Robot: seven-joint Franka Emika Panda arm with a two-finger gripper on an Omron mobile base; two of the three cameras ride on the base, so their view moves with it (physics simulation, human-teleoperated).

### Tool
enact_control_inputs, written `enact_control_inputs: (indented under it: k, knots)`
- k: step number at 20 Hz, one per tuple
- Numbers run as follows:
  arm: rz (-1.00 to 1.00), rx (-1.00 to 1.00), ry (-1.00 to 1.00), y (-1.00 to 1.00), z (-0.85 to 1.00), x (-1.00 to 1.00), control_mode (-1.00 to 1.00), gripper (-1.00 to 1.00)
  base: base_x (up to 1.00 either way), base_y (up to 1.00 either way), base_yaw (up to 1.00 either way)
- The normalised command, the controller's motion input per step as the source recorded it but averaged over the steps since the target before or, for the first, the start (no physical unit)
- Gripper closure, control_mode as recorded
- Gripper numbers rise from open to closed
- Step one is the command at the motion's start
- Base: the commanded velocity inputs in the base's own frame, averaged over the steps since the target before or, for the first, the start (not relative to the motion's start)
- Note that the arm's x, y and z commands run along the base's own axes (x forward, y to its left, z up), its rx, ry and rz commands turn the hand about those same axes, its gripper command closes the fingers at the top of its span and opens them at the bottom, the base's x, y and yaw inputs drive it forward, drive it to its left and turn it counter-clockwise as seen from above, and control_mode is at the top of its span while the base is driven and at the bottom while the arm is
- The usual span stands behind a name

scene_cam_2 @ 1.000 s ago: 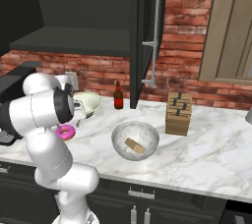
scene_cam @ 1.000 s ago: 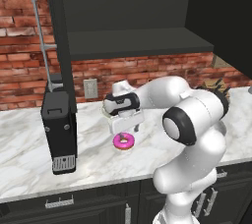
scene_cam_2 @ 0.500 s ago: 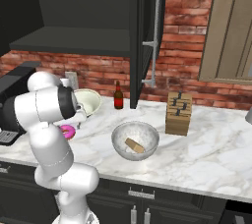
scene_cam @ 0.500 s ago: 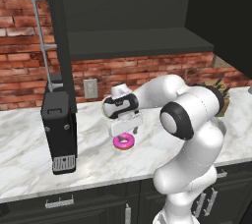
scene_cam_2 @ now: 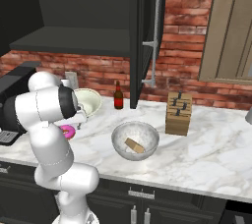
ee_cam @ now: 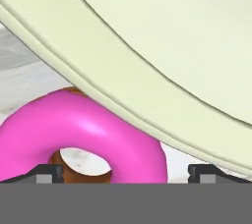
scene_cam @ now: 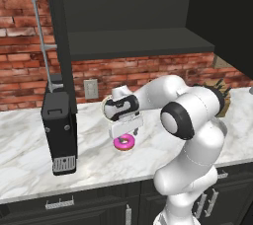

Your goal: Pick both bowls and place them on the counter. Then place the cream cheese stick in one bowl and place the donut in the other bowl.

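Gripper (ee_cam: 126, 173) with jaws spread wide, holding nothing, poised low over the donut (ee_cam: 83, 134) (pink icing, brown underside). The donut lies on the counter (scene_cam: 29, 150), just beside the cream bowl (scene_cam_2: 88, 101), whose flared rim looms directly past it. Farther from the donut, the grey marbled bowl (scene_cam_2: 135, 140) stands on the same counter with the cream cheese stick (scene_cam_2: 134, 145) inside.
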Motion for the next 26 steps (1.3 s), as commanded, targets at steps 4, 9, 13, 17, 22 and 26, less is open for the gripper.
enact_control_inputs:
  k: [4,9,13,17,22,26]
  knots:
    - [-0.01,0.0,-0.05,-0.03,-0.1,-0.02,-1.0,-1.0,0.0,0.0,0.0]
    - [-0.02,0.0,-0.06,-0.02,-0.09,-0.07,-1.0,-1.0,0.0,0.0,0.0]
    - [-0.02,0.0,-0.06,-0.03,-0.08,-0.07,-1.0,-1.0,0.0,0.0,0.0]
    - [-0.02,0.0,-0.04,-0.04,-0.11,-0.08,-1.0,-1.0,0.0,0.0,0.0]
    - [-0.03,0.0,-0.01,-0.08,-0.09,-0.12,-1.0,-1.0,0.0,0.0,0.0]
    - [-0.05,0.0,0.0,-0.11,-0.07,-0.13,-1.0,-1.0,0.0,0.0,0.0]
